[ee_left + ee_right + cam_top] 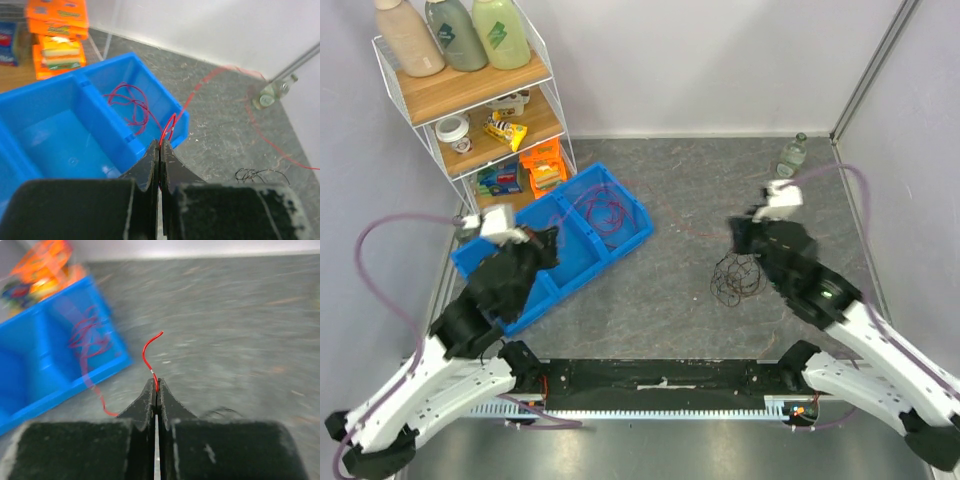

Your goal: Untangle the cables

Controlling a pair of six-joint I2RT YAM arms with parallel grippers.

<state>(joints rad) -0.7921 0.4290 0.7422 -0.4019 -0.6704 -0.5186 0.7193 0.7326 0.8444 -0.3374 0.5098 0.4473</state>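
A red cable bunch (605, 212) lies in the right compartment of the blue bin (525, 300). One thin red strand runs from it across the floor toward my right gripper (736, 236). In the left wrist view my left gripper (160, 145) is shut on a red cable (169, 125) at the edge of the bin (50, 145), with the bunch (131, 104) just beyond. In the right wrist view my right gripper (156, 385) is shut on a red cable end (148, 352), which sticks up past the tips. A black cable bunch (735, 278) lies on the floor under the right arm.
A white wire shelf (470, 100) with bottles and snack boxes stands at the back left, next to the bin. A clear bottle (792, 155) stands in the back right corner. Walls close in the floor on three sides. Mauve hoses loop beside both arms.
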